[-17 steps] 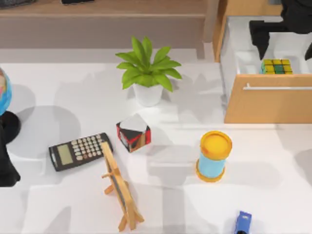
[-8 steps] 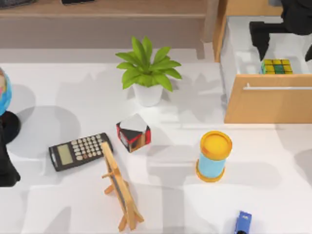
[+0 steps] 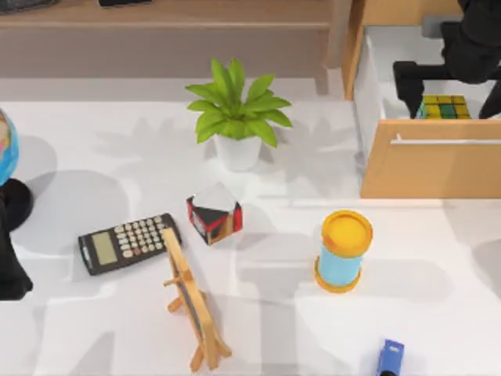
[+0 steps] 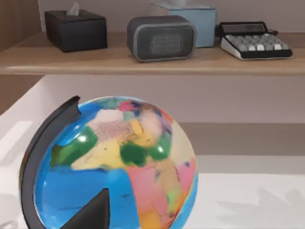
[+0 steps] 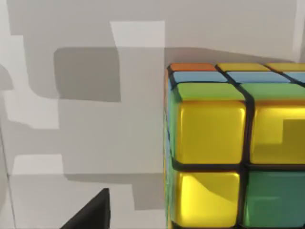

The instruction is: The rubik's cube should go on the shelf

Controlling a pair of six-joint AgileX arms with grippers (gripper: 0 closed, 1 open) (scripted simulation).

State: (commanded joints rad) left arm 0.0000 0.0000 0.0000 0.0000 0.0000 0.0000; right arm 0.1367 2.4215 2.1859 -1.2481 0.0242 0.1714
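Observation:
The rubik's cube, yellow and green tiled, lies inside the open white drawer at the top right. In the right wrist view the rubik's cube is very close, with one dark fingertip beside it. My right gripper hangs open over the drawer, its fingers standing either side of the cube without touching it. The shelf is the long wooden board along the back; the shelf also crosses the left wrist view. My left gripper stays parked at the left edge, open.
A globe stands by the left arm. A potted plant, a black-red-white cube, a calculator, a wooden stand and a yellow-blue can are spread over the table. The drawer's wooden front has a silver handle. Boxes and a grey speaker sit on the shelf.
My right gripper has come down and shifted slightly left over the drawer, its fingers now flanking the cube. The cube and the left arm have not moved.

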